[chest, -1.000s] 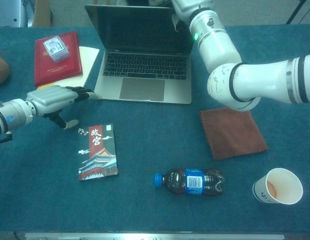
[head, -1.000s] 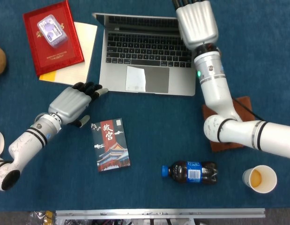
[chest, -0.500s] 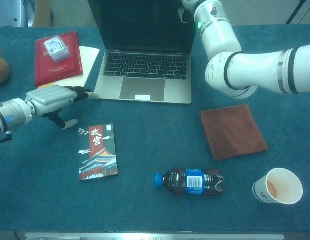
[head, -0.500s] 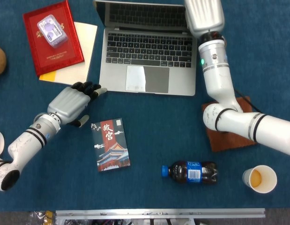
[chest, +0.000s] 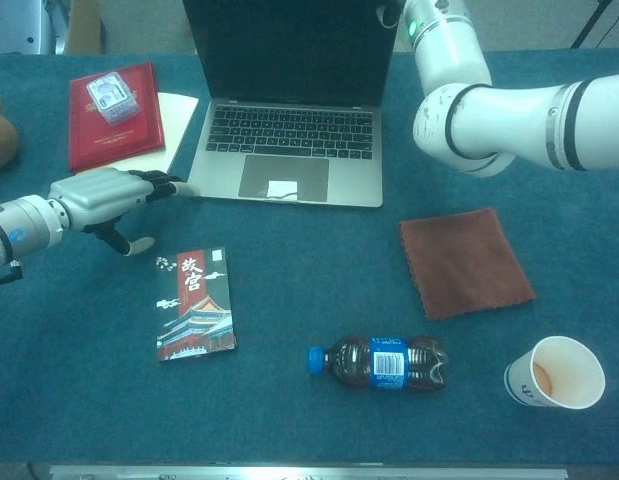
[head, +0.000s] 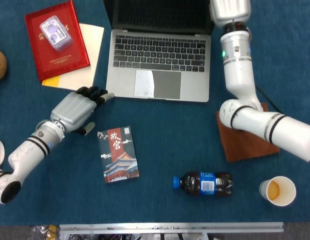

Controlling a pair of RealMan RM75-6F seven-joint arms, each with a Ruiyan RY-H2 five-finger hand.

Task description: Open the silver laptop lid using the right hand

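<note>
Since a second ago the silver laptop (head: 157, 57) lid has been swinging further upright — screen now standing tall at 12 o'clock on the table (chest: 289, 420). Right hand is sitting past the top edge, so I cannot tell its grasp. Left hand (head: 77, 109) is resting at 9 o'clock — empty, fingertips touching the laptop's near-left corner.

— What changed? 
— I raised the silver laptop lid (chest: 289, 48) further; its screen now stands steeper. 
— And the arm? 
— My right arm (head: 238, 65) moved farther away, its hand beyond the frame.
</note>
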